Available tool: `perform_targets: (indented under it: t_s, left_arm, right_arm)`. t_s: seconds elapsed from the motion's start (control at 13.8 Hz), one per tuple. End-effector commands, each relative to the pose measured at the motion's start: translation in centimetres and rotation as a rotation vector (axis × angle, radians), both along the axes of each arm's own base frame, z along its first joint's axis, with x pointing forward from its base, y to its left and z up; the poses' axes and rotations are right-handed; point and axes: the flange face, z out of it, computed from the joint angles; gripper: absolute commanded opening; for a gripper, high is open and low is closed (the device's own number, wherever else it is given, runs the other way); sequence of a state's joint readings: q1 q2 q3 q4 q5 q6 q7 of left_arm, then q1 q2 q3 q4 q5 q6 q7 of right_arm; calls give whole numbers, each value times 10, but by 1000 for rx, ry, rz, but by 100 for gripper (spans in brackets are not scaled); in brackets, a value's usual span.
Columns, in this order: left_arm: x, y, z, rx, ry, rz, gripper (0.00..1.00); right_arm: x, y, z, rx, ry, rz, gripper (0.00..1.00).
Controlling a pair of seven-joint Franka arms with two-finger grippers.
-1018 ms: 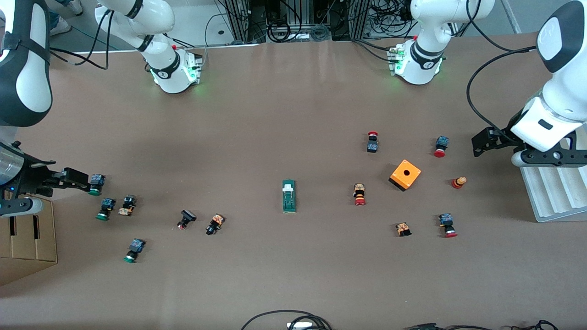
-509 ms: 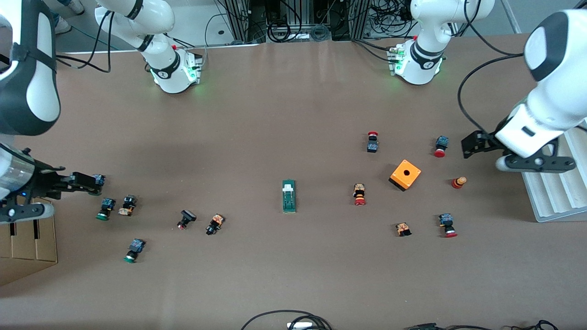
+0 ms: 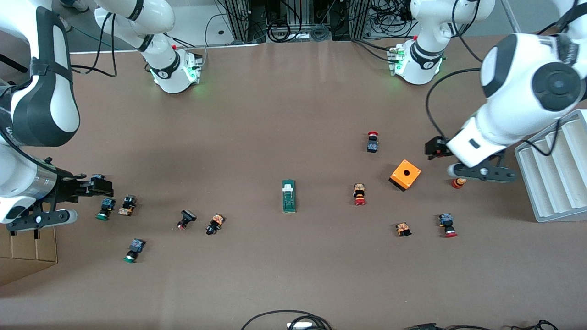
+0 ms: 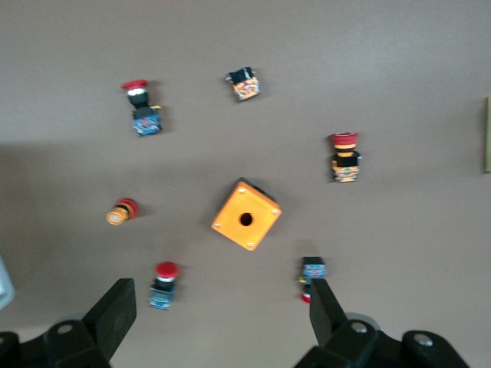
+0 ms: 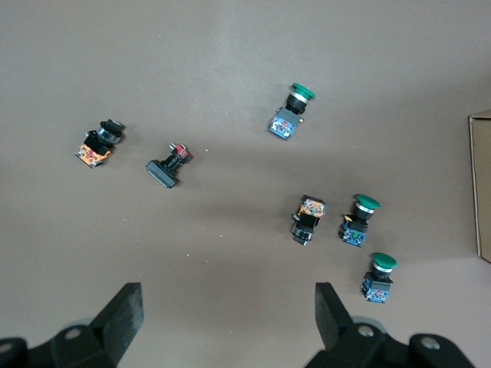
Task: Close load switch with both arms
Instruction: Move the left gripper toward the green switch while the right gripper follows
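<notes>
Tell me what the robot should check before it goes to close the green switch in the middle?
1. Load switch lies flat on the table, nothing touching it: ok.
2. Left end effector open and holding nothing, up over the red-capped buttons beside the orange box: ok.
3. Right end effector open and holding nothing, up over the green-capped buttons: ok.
4. Path from each arm's end of the table to the switch: loose push buttons lie between, so not ok to sweep low.
5. Either end effector on the switch: not ok, both are well away from it.
6. Which way the white sliding piece must go: cannot tell.
</notes>
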State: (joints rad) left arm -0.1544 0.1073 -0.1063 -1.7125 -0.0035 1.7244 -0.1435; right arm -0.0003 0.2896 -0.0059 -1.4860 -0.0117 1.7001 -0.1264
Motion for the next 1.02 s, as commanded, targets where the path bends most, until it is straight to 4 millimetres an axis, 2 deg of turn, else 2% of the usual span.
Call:
perform_targets:
  t_s: [0.0,0.22,0.58,0.73,0.94]
  left_arm:
    - [-14,-51,5,-4,-18,63,100]
    - [-32,-110,5,-11,-55,130,100]
    - [-55,-194,-10,-59,-128,176,100]
    - [-66,-229,-22,-76,-166,202,100]
    - [-84,-260,-40,-43,-195,205,100]
  right_arm:
    - [2,1,5,14,-8,-10,100]
    - [4,3,6,17,-25,5,100]
    - [9,61,1,33,-54,66,100]
    - [12,64,-2,69,-63,56,100]
    - [17,70,-9,117,-75,44,100]
